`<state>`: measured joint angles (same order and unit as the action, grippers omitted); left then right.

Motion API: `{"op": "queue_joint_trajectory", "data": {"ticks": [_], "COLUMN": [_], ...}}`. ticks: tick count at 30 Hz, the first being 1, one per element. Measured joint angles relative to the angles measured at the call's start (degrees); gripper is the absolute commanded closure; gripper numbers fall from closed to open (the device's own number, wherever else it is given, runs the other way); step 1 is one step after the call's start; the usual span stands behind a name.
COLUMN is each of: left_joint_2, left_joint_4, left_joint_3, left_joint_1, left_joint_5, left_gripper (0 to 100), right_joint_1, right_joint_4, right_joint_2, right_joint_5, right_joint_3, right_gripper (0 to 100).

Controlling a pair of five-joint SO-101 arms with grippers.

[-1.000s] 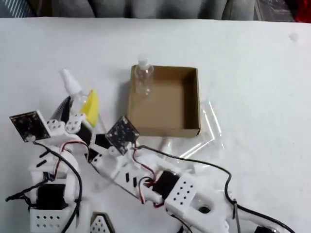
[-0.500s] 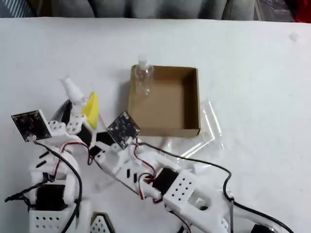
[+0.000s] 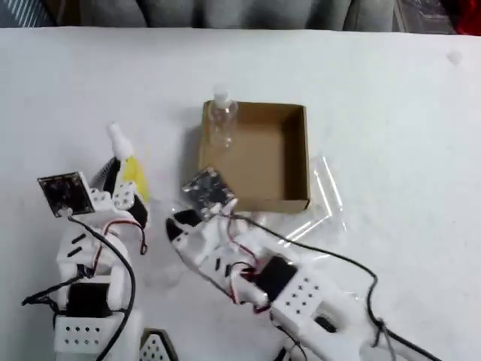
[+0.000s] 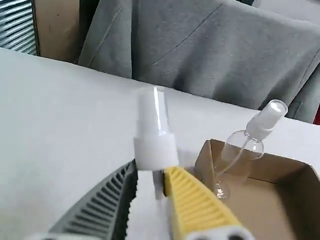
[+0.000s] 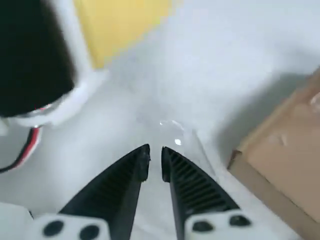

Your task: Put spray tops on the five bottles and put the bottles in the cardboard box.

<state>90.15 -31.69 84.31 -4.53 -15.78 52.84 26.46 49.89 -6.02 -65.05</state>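
Your left tool (image 4: 150, 172) is clamped on a white spray top (image 4: 155, 132), held upright over the tabletop (image 3: 391, 98), left of the cardboard box (image 3: 255, 197). One capped clear bottle (image 3: 222, 124) stands in the box's far left corner. Your right tool (image 5: 155, 157) points down beside the box, fingers nearly together.

**Left arm** (image 3: 90, 256): shifted right, toward the cardboard box (image 3: 263, 201).

**Left gripper** (image 3: 122, 156): moved right with its arm and drawn back slightly toward the arm bases.

**Spray top** (image 3: 118, 140): carried along in the left gripper, now closer to the box's left wall than before.

**Right arm** (image 3: 248, 263): swung right. Its wrist camera board (image 3: 209, 188), earlier just overlapping the box's near-left corner, now overlaps more of the box in the high view.

**Gap between the arms:** wider than before.
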Motion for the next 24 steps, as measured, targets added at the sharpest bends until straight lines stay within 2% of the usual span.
{"op": "queue_joint_trajectory", "data": {"ticks": [9, 13, 24], "left_joint_2": [0.0, 0.0, -1.05], "left_joint_4": [0.62, 0.44, -3.16], "left_joint_3": [1.85, 1.85, 1.85], "left_joint_1": [0.0, 0.0, -2.2], "left_joint_5": [0.7, -1.49, -2.11], "left_gripper": [98, 98, 98], "right_joint_1": [-5.54, -5.54, -5.45], "right_joint_4": [12.04, 13.01, 13.01], "right_joint_2": [17.85, 19.25, 19.25], "right_joint_5": [0.0, 0.0, 0.0], "right_joint_3": [0.0, 0.0, 0.0], "right_gripper": [98.4, 98.4, 98.4]}}
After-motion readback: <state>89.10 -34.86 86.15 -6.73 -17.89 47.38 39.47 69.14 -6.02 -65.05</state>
